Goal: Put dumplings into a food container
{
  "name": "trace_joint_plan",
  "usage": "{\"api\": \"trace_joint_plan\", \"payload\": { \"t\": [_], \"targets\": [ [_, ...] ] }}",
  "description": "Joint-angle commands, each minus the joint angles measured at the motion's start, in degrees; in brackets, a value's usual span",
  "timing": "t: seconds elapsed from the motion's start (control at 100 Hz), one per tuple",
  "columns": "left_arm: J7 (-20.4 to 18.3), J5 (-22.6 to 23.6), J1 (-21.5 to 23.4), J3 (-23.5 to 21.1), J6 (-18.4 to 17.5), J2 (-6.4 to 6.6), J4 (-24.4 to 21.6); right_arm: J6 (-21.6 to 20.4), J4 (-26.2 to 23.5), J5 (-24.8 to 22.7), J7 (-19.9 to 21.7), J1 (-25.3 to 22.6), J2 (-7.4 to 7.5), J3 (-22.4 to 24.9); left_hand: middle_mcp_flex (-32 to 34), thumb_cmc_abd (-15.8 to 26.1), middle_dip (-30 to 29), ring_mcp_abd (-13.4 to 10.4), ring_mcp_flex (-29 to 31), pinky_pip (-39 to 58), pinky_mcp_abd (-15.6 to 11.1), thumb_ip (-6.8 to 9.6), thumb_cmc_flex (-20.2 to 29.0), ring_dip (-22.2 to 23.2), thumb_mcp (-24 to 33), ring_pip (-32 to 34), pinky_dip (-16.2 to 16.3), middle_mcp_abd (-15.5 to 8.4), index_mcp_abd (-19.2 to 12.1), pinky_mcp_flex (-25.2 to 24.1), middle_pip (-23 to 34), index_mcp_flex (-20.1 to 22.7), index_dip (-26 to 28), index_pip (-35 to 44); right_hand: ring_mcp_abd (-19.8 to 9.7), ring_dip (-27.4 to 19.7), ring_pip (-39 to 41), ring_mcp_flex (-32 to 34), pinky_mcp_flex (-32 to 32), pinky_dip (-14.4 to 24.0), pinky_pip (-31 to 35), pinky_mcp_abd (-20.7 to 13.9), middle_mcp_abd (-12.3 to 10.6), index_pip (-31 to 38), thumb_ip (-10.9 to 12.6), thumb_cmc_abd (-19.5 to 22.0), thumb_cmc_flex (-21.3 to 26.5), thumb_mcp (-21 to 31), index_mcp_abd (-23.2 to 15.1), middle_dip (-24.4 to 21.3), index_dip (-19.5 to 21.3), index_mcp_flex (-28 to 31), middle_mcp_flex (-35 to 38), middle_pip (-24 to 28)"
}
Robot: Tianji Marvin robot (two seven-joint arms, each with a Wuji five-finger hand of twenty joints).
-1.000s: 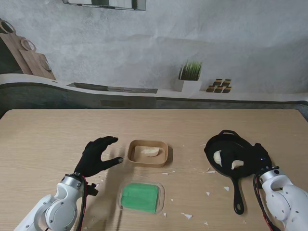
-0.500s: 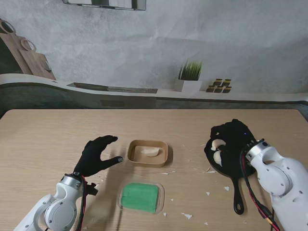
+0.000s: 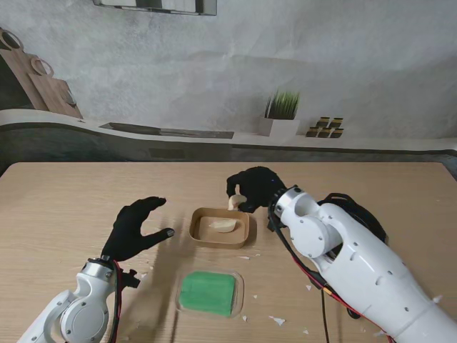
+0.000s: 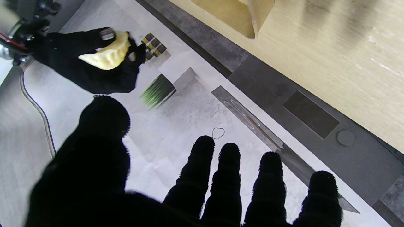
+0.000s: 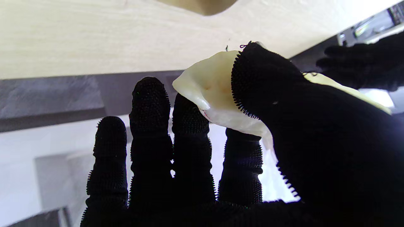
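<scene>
A pale dumpling (image 5: 217, 97) sits pinched in the right hand (image 3: 251, 190) — thumb pressed over its top, fingertips (image 5: 189, 110) under its edge. From the stand's view the hand hangs over the far rim of the brown food container (image 3: 219, 227), slightly to its right, with only a sliver of the dumpling showing between the black fingers. The left wrist camera catches the same grip from the side: the dumpling's pleated edge poking out of the closed glove, clear of the table.

Inside the container lies another dumpling (image 3: 225, 226), resting toward the right of the middle.

The left hand (image 3: 136, 227) is open and holds nothing — fingers spread, thumb pointing toward the container, hovering just left of it without touching.

Nearer to me than the container lies a clear lid with a green sheet (image 3: 208, 292), flat on the wooden table (image 3: 64, 207). White crumbs (image 3: 277, 321) are scattered on the table around it.
</scene>
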Motion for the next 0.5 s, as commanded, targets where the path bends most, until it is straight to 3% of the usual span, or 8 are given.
{"api": "trace_joint_plan", "payload": {
  "t": [0.0, 0.21, 0.49],
  "targets": [
    [-0.36, -0.33, 0.89, -0.34, -0.06, -0.26, -1.41, 0.8, 1.61, 0.52, 0.7, 1.1, -2.56, -1.97, -0.19, 1.51, 0.69, -1.1, -0.23, -2.2, -1.82, 1.78, 1.15, 0.81, -0.75, -0.1, -0.32, 0.94, 0.09, -0.25, 0.25, -0.58, 0.26, -0.61, 0.8, 0.82, 1.14, 0.47, -0.97, -0.66, 1.34, 1.53, 0.16, 4.88, 2.78, 4.74, 3.78, 6.08, -0.58, 0.43, 2.97, 4.24, 2.44, 3.14],
    [-0.25, -0.49, 1.71, -0.74, 0.32, -0.33, -2.69, 3.06, 10.4, 2.37, -3.26, 7.84, -5.24, -11.44, -0.18, 1.41, 0.69, -1.08, -0.17, -2.11, -1.87, 1.78, 1.15, 0.81, -0.79, -0.02, -0.28, 0.93, 0.19, -0.04, 0.29, -1.32, 0.14, -0.81, 0.62, 0.92, 1.04, 0.05, -1.08, -0.65, 1.28, 1.48, -0.1, 4.79, 2.85, 5.29, 3.67, 5.81, -0.75, 0.44, 3.09, 3.99, 2.06, 3.22],
    [-0.82, -1.13, 1.61, -0.18, 1.39, -0.32, -3.09, 3.89, 18.53, 2.43, -8.05, 11.99, -8.05, -18.26, -0.18, 1.46, 0.69, -1.08, -0.4, -2.13, -1.87, 1.79, 1.11, 0.76, -0.81, -0.08, -0.3, 1.04, 0.44, -0.05, 0.28, -1.58, 0.08, -0.76, -0.09, 1.22, 0.9, -1.0, -1.47, -0.56, 1.37, 1.07, -0.97, 4.83, 3.17, 6.52, 3.52, 3.97, -2.02, 0.11, 3.13, 2.76, 0.95, 3.49]
  ]
}}
